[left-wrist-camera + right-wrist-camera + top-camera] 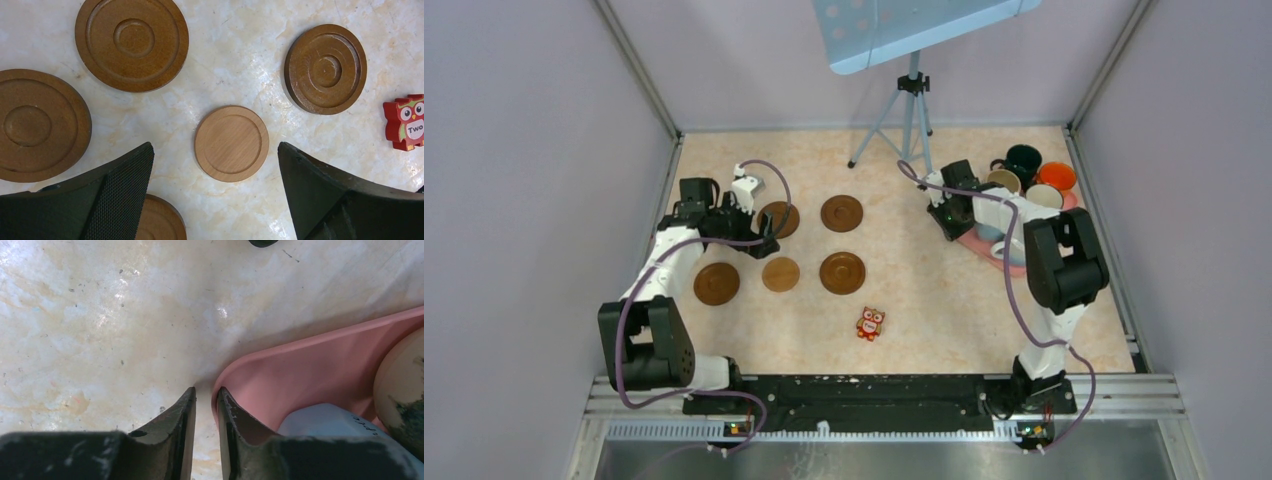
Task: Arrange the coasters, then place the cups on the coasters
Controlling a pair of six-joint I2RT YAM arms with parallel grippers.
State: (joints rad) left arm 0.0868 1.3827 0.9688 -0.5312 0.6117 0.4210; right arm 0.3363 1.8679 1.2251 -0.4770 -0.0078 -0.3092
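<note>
Several round brown coasters lie on the left half of the table: dark ones (841,213) (842,273) (716,284), one (782,214) half under my left gripper (766,238), and a lighter tan coaster (781,274). In the left wrist view the tan coaster (231,143) lies just ahead of the wide-open left gripper (215,152), which holds nothing. The cups are crowded at the right: dark green (1024,158), orange (1057,176), beige (1003,181), white (1044,196). My right gripper (206,390) straddles the corner rim of the pink tray (310,365) with a narrow gap.
A red owl figure (870,323) stands near the front middle. A tripod (910,120) with a blue panel stands at the back. Walls close in the table on three sides. Inside the tray, a light blue cup (325,422) and a beige cup (400,385) sit close to my right gripper's fingers.
</note>
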